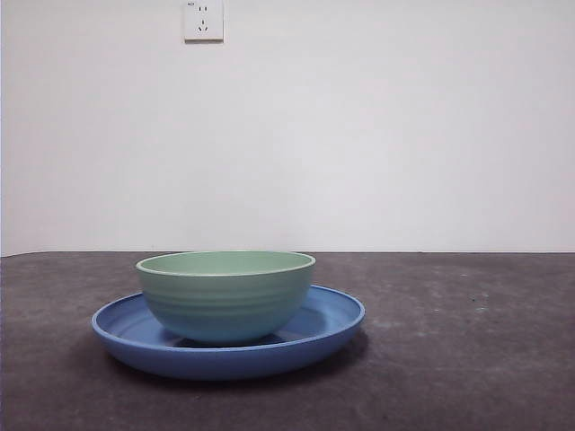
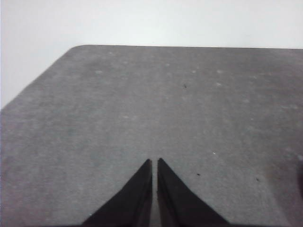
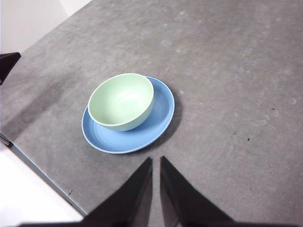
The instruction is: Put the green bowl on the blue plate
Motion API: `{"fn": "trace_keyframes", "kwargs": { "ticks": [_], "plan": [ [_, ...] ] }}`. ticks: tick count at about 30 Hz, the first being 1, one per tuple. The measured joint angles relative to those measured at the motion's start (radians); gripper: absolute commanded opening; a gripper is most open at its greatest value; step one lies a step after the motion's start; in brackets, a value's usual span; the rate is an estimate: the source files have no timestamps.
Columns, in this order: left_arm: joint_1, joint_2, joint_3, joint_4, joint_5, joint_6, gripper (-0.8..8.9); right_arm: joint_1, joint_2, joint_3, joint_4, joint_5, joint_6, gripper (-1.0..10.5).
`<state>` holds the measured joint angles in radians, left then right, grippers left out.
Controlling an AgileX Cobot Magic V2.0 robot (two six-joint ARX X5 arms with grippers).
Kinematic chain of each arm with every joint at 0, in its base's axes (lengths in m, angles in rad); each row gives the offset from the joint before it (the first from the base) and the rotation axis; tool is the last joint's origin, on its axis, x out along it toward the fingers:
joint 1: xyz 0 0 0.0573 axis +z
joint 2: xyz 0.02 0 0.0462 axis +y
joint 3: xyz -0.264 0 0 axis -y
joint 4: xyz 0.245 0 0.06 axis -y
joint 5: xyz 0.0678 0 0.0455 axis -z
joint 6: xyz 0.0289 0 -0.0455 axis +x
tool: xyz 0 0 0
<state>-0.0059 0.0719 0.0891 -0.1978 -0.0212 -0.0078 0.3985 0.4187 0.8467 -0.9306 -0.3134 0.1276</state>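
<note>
Both claws, left [image 2: 155, 163] and right [image 3: 156, 161], closed, empty; green bowl [image 1: 225, 296] upright on blue plate [image 1: 328, 328].

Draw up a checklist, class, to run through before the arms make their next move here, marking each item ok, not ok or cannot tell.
1. Pale mint-green ceramic bowl rests on the wide glossy blue ceramic plate: ok.
2. Bowl upright, opening upward: ok.
3. Bowl centred on the plate: ok, it sits roughly in the middle.
4. Right gripper clear of the bowl, holding nothing, jaws nearly together: ok.
5. Left gripper away over bare grey table, jaws nearly together: ok.
6. Bowl empty: ok in the right wrist view.
</note>
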Motion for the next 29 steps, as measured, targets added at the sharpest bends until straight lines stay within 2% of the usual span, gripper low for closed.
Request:
{"fn": "trace_keyframes", "kwargs": {
  "ticks": [17, 29],
  "plan": [
    [-0.045, -0.055, -0.056, 0.015, -0.004, 0.003, 0.19, 0.000, 0.000, 0.000, 0.000, 0.000, 0.000, 0.2],
    [-0.042, -0.066, -0.056, 0.015, -0.005, 0.109, 0.19, 0.000, 0.000, 0.000, 0.000, 0.000, 0.000, 0.2]
  ]
}}
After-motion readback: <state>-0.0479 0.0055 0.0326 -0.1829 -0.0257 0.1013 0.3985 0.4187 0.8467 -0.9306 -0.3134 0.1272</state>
